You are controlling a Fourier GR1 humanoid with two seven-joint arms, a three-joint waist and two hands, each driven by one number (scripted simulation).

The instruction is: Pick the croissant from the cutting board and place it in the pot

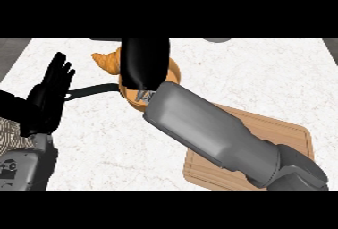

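Croissant [106,61] is seen at about eleven o'clock of the view, just beside the right hand [144,62], and only its pointed brown end is shown past the hand's left edge. It is no longer on the cutting board [290,134], which lies at about four o'clock, partly covered by the right forearm. Under the hand an orange-brown round rim is visible, and it is judged to be the pot [175,71], with a dark handle [92,91] running toward nine o'clock. The croissant appears to be held over or at the rim of this pot. The fingers of the right hand are hidden from above, so it cannot be told if they are closed on the pastry. The left hand [49,91] is kept at nine o'clock, fingers straight and up, resting.

The croissant is judged to be light, soft and flaky, easily crushed, with a crust that is not slippery. It is best taken at the thick middle, not at the thin tips, which could break. For release, the pastry should be lowered well inside the rim.
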